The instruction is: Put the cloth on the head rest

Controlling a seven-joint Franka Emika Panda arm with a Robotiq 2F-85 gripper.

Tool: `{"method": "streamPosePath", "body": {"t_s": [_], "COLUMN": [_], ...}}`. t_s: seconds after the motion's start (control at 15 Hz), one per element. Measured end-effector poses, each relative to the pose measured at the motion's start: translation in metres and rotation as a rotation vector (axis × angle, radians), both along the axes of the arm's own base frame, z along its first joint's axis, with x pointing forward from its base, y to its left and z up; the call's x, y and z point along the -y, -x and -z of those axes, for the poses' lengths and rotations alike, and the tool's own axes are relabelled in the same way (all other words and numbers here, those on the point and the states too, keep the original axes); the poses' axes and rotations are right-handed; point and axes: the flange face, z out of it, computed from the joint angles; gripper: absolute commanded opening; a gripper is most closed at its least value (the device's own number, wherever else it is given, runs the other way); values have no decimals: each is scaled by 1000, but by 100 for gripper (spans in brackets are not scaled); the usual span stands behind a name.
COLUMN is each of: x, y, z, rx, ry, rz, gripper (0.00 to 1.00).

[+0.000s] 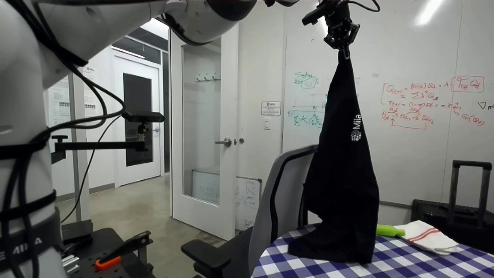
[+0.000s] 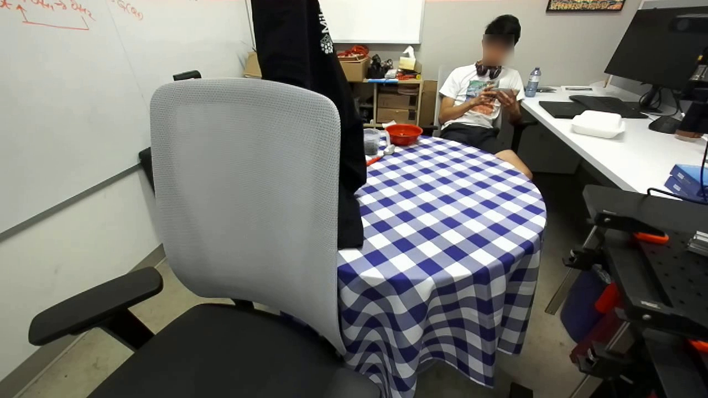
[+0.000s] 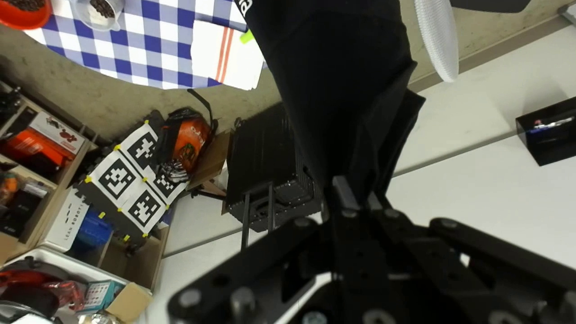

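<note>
In an exterior view my fingers (image 1: 346, 53) are clamped on the top of the cloth (image 1: 343, 162); it hangs to the tabletop (image 1: 424, 266), its lower end resting near the edge by the chair (image 1: 264, 200). In an exterior view the cloth runs down behind the head rest (image 2: 243, 84); whether they touch I can't tell. A red bowl (image 2: 404, 135) stands near the tabletop's far edge. In the wrist view the fingers pinch the cloth, and a towel (image 3: 236, 60) with 2 red stripes lies at the tabletop's edge.
</note>
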Motion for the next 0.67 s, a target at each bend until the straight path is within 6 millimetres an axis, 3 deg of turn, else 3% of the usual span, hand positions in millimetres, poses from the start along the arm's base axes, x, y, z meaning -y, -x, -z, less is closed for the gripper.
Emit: {"method": "streamPosePath", "body": {"t_s": [0.27, 0.67], "x": [-58, -175], "y": [3, 17], "z": [-28, -60], "rx": [62, 118], "ry": [63, 158], "rz": [-12, -110], "gripper": [2, 2]}}
